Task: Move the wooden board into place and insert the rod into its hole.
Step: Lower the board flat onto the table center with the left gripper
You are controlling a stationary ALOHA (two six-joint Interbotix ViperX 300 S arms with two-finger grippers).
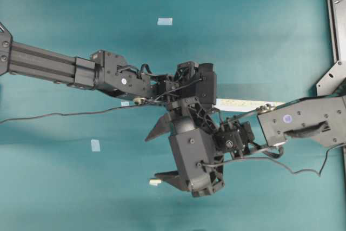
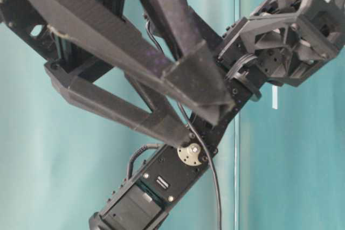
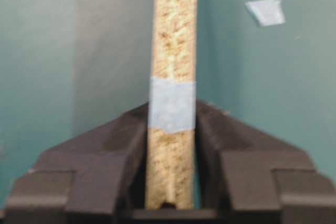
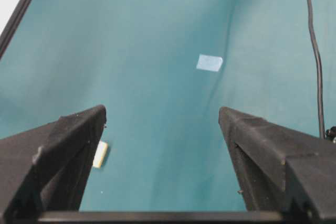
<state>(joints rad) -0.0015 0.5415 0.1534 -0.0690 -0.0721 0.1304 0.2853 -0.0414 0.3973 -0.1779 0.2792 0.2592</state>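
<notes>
One camera looks straight down on the teal table (image 1: 259, 25) from high overhead. A table-level camera sits close against the black arms. Each wrist camera looks forward between its own end effector's fingers, only the left one near the surface; the small pale-blue tape square (image 4: 209, 63) appears overhead too.

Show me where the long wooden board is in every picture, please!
Overhead view: only its pale end shows, right of the middle, poking out from under the arms: wooden board.
Table-level view: I cannot make it out; dark arms fill the picture.
Left wrist view: it runs up the middle, pinched in the left claw.
Right wrist view: not in it.
Shared landmark: the teal table, seen in every view.
</notes>
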